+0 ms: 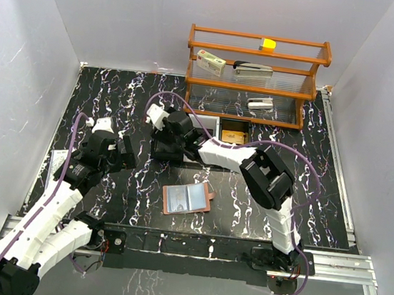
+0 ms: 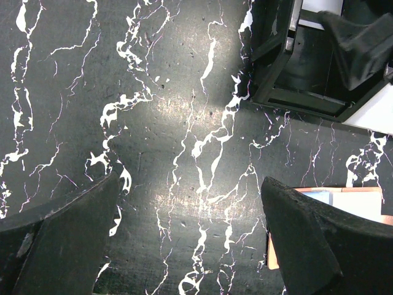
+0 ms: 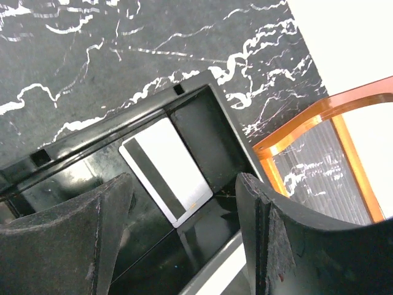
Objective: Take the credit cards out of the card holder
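Observation:
The card holder [image 1: 186, 199] lies open on the black marble table, salmon-brown at the edges and pale blue-grey inside; its corner shows in the left wrist view [image 2: 350, 198]. A white card [image 3: 164, 177] with a dark stripe lies in a black tray [image 3: 209, 132]. My right gripper [image 1: 163, 143] hangs open and empty over that tray, its jaws [image 3: 184, 187] wide on either side of the card. My left gripper [image 1: 124, 153] is open and empty over bare table [image 2: 190, 184], left of the card holder.
An orange shelf rack [image 1: 256, 76] with a stapler and small boxes stands at the back. A white tray [image 1: 207, 126] and a tray with brown contents [image 1: 234, 133] sit in front of it. The black tray also shows in the left wrist view [image 2: 288, 86]. Paper [image 1: 56, 163] lies at the left edge.

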`<control>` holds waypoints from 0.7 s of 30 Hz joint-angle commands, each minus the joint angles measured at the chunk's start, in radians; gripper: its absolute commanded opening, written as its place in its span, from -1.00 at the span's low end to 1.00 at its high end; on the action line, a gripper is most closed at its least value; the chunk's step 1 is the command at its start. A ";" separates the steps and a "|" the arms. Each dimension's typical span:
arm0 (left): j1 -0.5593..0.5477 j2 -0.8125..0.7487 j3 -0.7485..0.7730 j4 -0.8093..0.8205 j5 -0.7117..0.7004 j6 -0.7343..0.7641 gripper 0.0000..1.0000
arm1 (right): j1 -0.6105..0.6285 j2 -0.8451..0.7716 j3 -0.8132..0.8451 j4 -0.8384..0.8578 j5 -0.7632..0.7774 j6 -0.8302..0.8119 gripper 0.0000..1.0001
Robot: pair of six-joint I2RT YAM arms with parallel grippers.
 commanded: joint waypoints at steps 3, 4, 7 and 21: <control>0.007 0.004 -0.004 0.005 0.001 0.014 0.97 | -0.004 -0.191 -0.079 0.131 -0.001 0.102 0.33; 0.006 0.002 -0.004 0.004 0.000 0.014 0.97 | -0.004 -0.232 -0.121 0.171 0.011 0.111 0.35; 0.005 -0.003 -0.003 0.004 -0.002 0.012 0.97 | -0.007 -0.360 -0.265 0.350 0.116 0.157 0.57; 0.005 0.013 0.002 -0.002 -0.050 0.003 0.97 | -0.011 -0.804 -0.577 -0.026 0.206 0.966 0.79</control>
